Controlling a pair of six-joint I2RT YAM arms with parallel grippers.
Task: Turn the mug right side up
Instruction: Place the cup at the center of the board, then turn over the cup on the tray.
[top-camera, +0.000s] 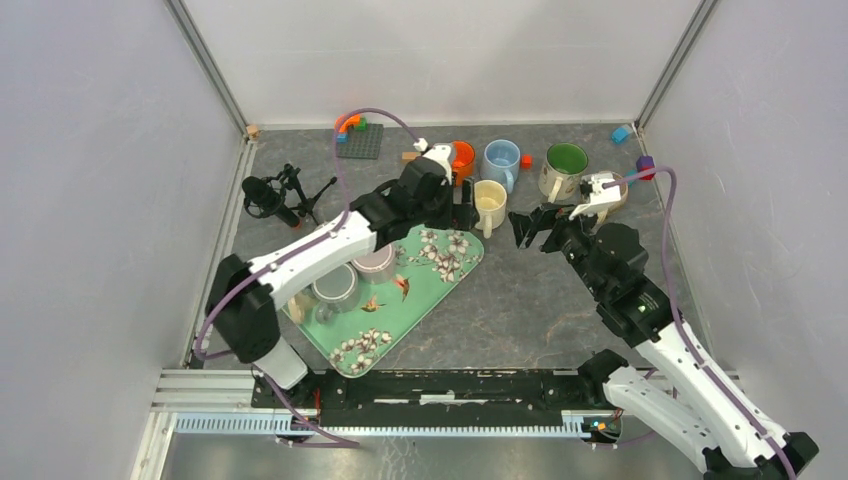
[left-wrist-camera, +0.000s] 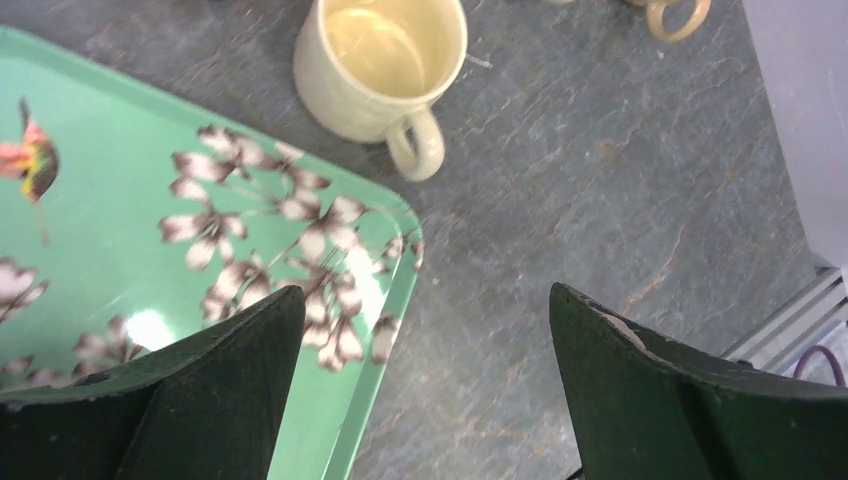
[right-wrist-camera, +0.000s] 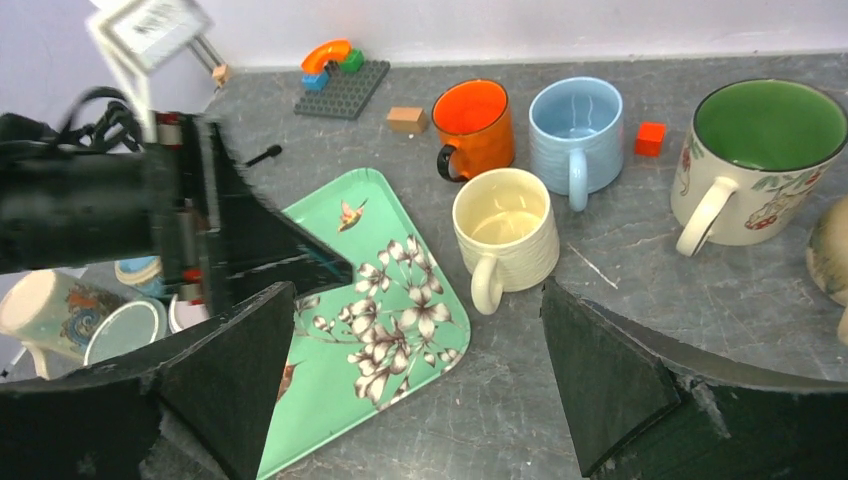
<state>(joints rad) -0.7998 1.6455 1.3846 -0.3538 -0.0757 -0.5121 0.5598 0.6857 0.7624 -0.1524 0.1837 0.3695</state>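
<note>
Working across the grey stone-patterned table (top-camera: 540, 300), the step in hand looks like a clean retreat, since the turning itself seems done. Next in size, the mint-green flowered plastic tray (top-camera: 425, 288) lies with its far corner near the mug, so any sideways drift of the arm risks catching its rim. The left gripper (left-wrist-camera: 425, 300) hangs over that corner, jaws spread wide with nothing between them; it should rise straight up before swinging home. The right gripper (right-wrist-camera: 417, 290) is likewise agape and empty, and had best hold off. The cream ribbed ceramic mug (left-wrist-camera: 385, 70) stands mouth up on the table just beyond the tray. Its looped handle (left-wrist-camera: 420, 150) points toward the left gripper, the one thing to avoid snagging.
</note>
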